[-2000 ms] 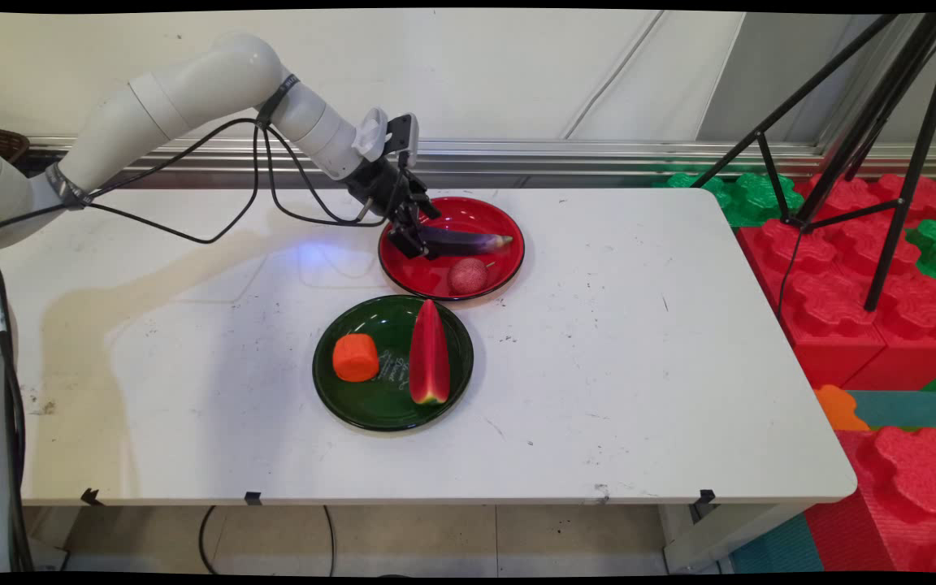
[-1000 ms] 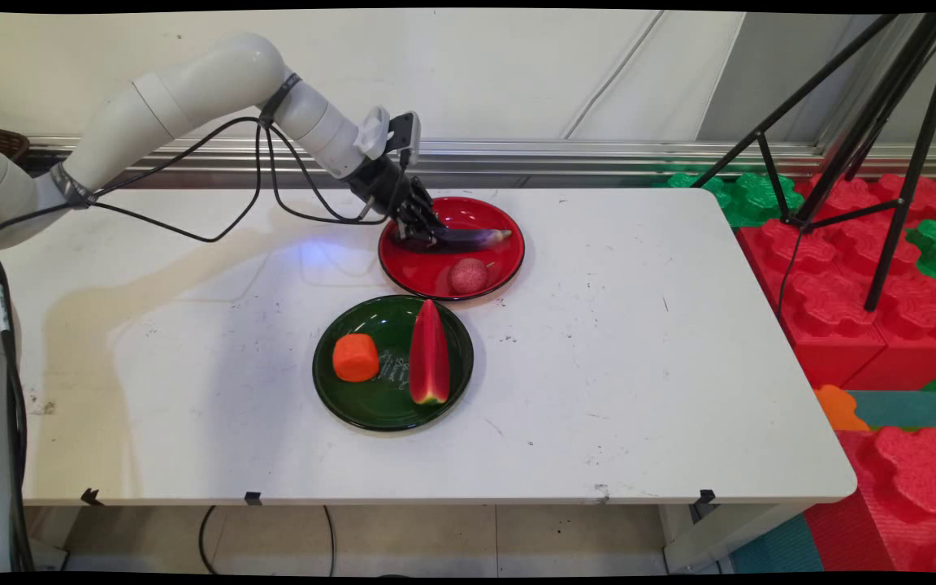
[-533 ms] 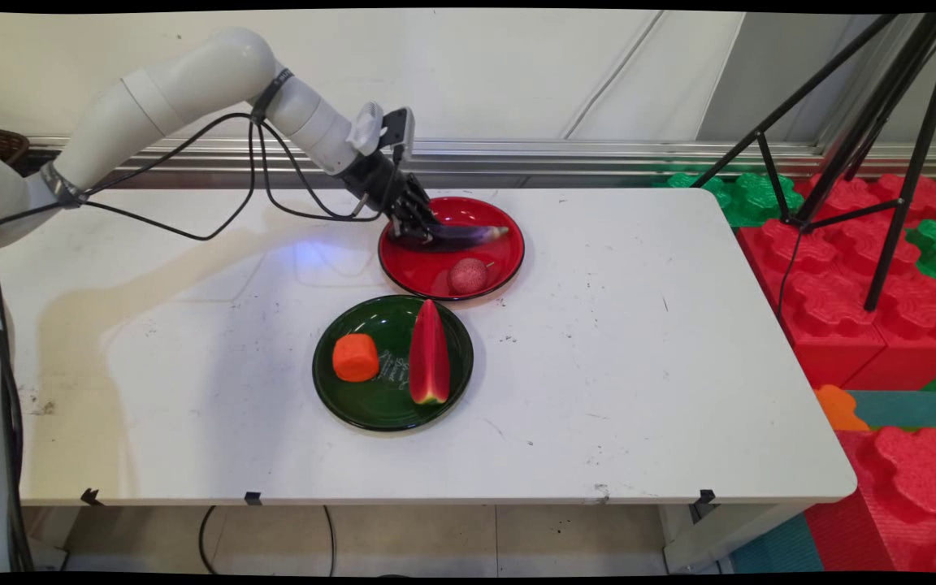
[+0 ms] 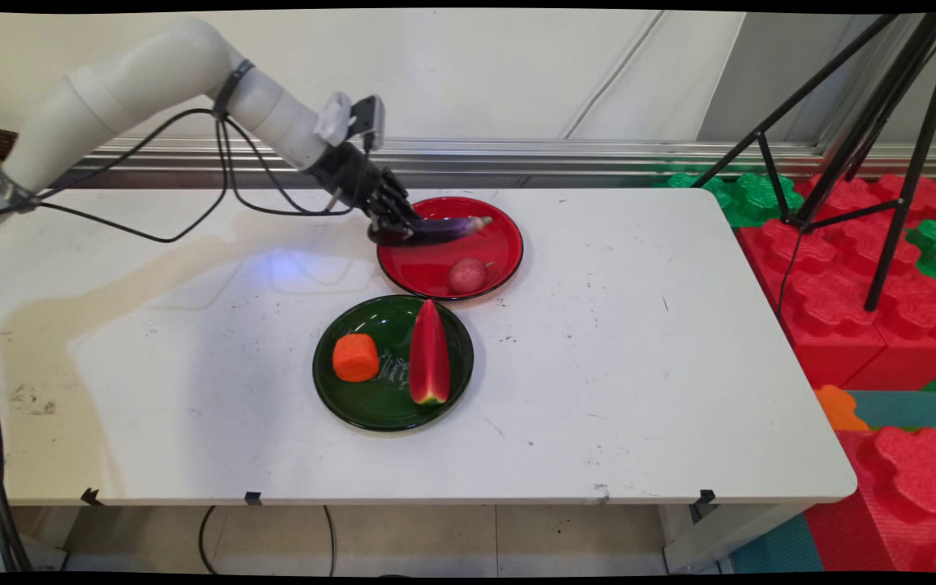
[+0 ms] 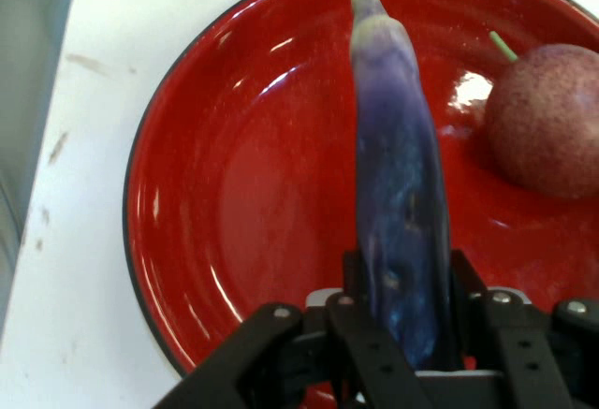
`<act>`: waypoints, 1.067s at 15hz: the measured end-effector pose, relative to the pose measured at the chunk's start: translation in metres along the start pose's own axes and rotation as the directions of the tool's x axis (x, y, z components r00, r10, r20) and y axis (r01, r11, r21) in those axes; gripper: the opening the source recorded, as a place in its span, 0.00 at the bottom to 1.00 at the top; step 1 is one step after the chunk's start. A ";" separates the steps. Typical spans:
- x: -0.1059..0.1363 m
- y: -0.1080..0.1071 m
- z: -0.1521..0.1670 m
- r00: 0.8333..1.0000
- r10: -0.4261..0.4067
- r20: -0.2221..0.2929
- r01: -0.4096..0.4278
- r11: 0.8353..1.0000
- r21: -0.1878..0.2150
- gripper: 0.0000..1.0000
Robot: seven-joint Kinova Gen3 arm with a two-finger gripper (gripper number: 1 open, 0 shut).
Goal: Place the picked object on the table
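Note:
A long purple eggplant (image 4: 445,230) (image 5: 398,194) with a pale green tip hangs a little above the red plate (image 4: 492,256) (image 5: 234,194). My gripper (image 4: 395,231) (image 5: 404,334) is shut on its thick end, over the plate's left rim. In the hand view both fingers press the eggplant's sides. A round reddish-pink fruit (image 4: 467,275) (image 5: 547,119) with a short stem lies on the red plate, apart from the eggplant.
In front of the red plate stands a dark green plate (image 4: 370,406) with an orange chunk (image 4: 354,357) and a watermelon slice (image 4: 429,353). A black tripod (image 4: 882,146) and red and green foam blocks (image 4: 858,268) stand right of the table.
The gripper closed on the eggplant's thick end, then lifted it off the red plate and drew it up and to the left. The round fruit and the green plate stayed put.

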 end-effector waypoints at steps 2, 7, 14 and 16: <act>-0.005 0.006 -0.016 1.000 -0.014 -0.009 0.014 1.000 0.008 0.00; -0.012 0.018 -0.053 0.999 -0.038 -0.038 0.039 0.999 0.026 0.00; -0.019 0.034 -0.098 0.996 -0.065 -0.056 0.067 0.997 0.035 0.00; -0.023 0.039 -0.111 0.996 -0.071 -0.052 0.073 0.997 0.034 0.00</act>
